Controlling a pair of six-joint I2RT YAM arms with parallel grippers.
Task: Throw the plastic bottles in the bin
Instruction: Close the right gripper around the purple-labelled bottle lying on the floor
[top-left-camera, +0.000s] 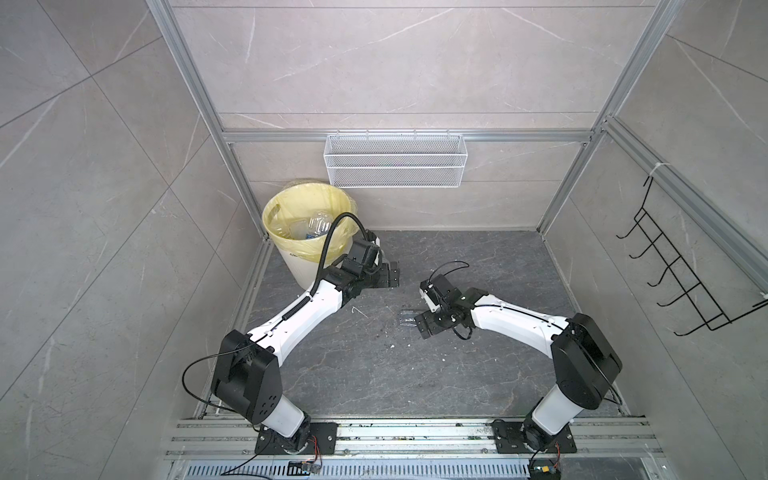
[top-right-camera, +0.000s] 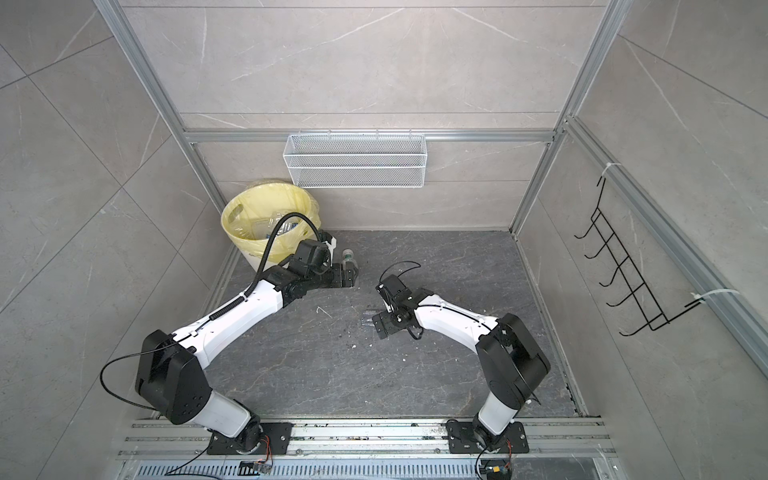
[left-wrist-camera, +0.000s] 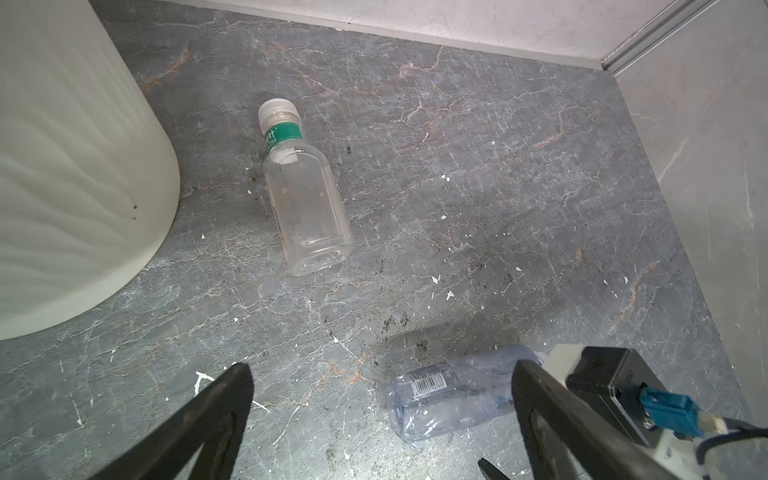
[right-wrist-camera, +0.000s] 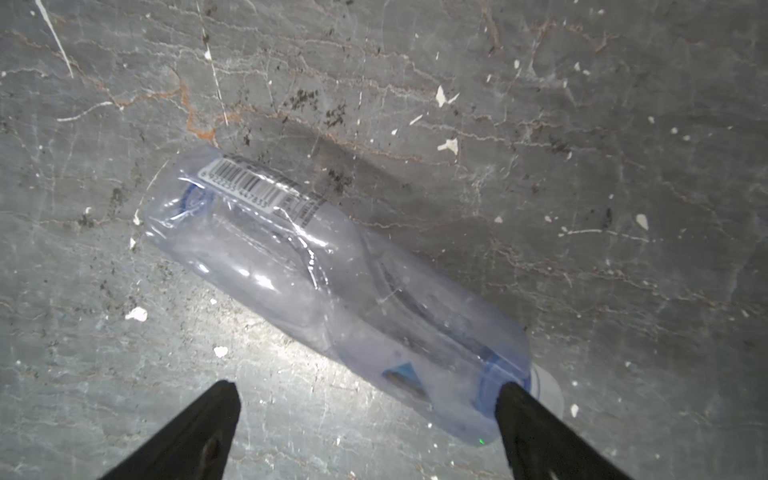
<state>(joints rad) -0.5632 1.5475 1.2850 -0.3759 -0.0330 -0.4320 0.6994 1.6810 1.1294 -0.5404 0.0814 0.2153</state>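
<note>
Two plastic bottles lie on the dark stone floor. A clear one with a green neck band (left-wrist-camera: 305, 199) (top-right-camera: 348, 259) rests close to the bin's ribbed cream wall (left-wrist-camera: 75, 166). A crushed, blue-tinted one with a barcode label (right-wrist-camera: 332, 282) (left-wrist-camera: 453, 390) (top-left-camera: 407, 322) lies mid-floor. My right gripper (right-wrist-camera: 368, 388) (top-left-camera: 419, 326) hovers open over its cap end, with one finger beside the cap. My left gripper (left-wrist-camera: 382, 368) (top-left-camera: 392, 274) hangs open and empty above the floor, to the right of the bin (top-left-camera: 286, 266). Inside the bin's yellow bag lie more clear bottles (top-left-camera: 316, 226).
A white wire mesh basket (top-left-camera: 395, 162) hangs on the back wall above the bin. A black wire hook rack (top-left-camera: 685, 274) is fixed to the right wall. Aluminium frame posts edge the floor. White flecks and dark grit litter the stone.
</note>
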